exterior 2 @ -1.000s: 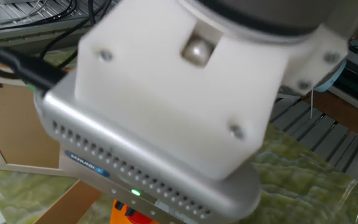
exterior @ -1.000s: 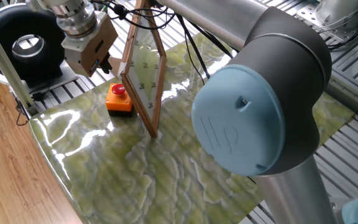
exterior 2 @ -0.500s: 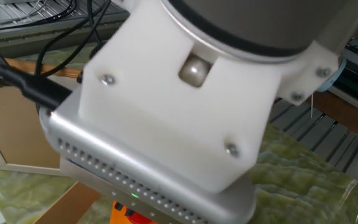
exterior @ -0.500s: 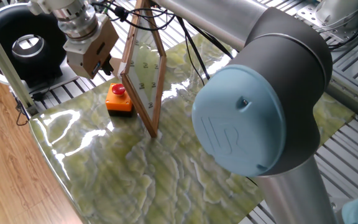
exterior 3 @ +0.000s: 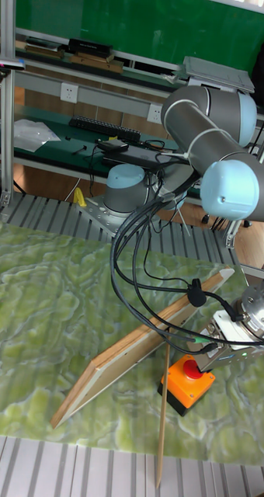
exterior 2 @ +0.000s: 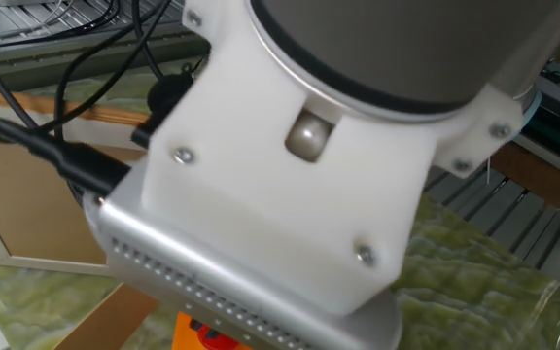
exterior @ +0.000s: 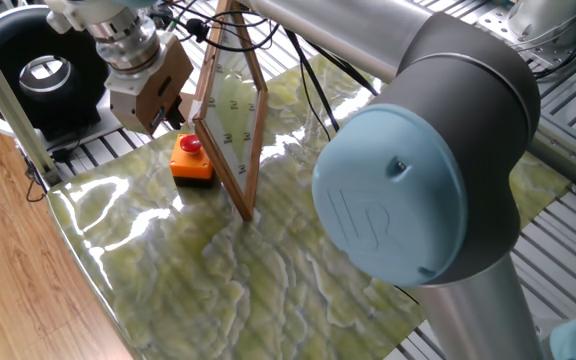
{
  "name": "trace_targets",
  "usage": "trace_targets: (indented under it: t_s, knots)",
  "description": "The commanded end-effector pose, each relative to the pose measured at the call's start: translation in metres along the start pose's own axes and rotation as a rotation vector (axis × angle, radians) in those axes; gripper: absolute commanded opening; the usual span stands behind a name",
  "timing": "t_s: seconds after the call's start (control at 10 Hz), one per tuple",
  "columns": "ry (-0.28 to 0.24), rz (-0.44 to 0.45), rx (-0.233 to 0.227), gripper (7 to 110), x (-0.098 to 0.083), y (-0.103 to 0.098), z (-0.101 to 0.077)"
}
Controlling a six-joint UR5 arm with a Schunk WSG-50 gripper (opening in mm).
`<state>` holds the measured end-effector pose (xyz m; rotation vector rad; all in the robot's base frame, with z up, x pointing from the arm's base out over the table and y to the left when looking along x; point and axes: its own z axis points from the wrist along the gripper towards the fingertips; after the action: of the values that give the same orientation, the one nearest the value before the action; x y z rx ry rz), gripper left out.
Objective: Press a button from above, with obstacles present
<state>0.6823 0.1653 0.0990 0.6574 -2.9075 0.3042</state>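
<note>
Red push button sits on top of its orange box, black base under it, on the green marbled table. Box stands just beside the foot of the obstacle: a tall opaque panel in a light wooden frame, small dark marks on the pane. From the tall fixed view the panel leans low across the table with the box just beside its near edge.

Gripper hangs above and a little to one side of the cap, apart from it and near the frame edge. Jaws: cannot tell whether apart or together; the other fixed view is blocked by the wrist housing, with only a sliver of orange at the bottom.

Handling, as judged:
- Cap looks like hard plastic, stiff, sprung. No grasp called for; contact belongs on the cap's crown, pushing straight down.
- Box looks small and light. An off-centre or slanted push could tip or skid it on the glossy table cover.
- Panel looks thin and light, standing on a narrow foot. A brush from the gripper body or trailing cables could topple it, so keep to the side away from the frame.
</note>
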Motion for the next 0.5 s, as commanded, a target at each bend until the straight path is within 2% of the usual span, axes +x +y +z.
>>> trace_targets:
  t_s: [0.0, 0.4]
  knots:
    - [0.001, 0.006, -0.023, 7, 0.0020, 0.0082, 0.0048]
    - [-0.003, 0.008, -0.030, 7, 0.0048, 0.0074, 0.0094]
